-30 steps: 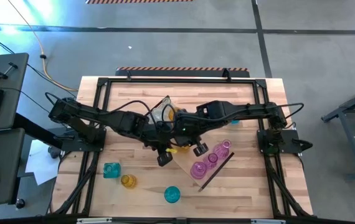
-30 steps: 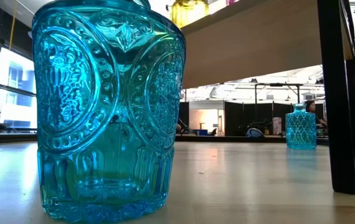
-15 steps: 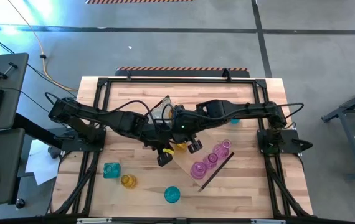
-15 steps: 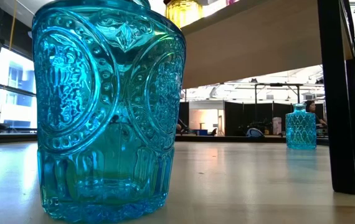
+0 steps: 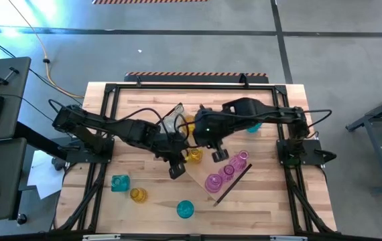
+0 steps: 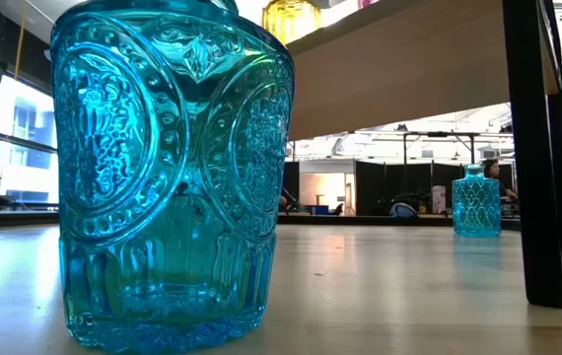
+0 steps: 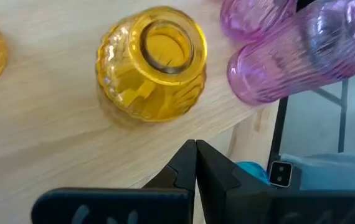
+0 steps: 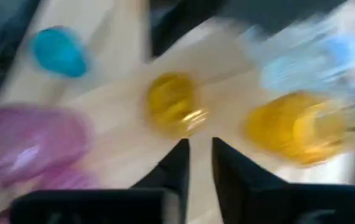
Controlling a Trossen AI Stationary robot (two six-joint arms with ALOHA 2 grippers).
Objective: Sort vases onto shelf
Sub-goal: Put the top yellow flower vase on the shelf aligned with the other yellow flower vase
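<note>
Backed off toward three o'clock since a second ago: right gripper [image 5: 218, 156], fingers slightly apart and empty, just beside amber vase [image 5: 194, 155]. Nearest, at six o'clock, teal vase [image 6: 173, 177] upright on tabletop [image 5: 144, 107]. Farther in, left gripper [image 5: 175, 172] near centre, fingers pressed together, holding nothing. Beyond, amber vase upright on shelf [image 5: 201, 172], pink vases [image 5: 230, 169] in a row toward its four o'clock.

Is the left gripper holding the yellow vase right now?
No: the left gripper is shut and empty, and the yellow vase stands free on the shelf.
</note>
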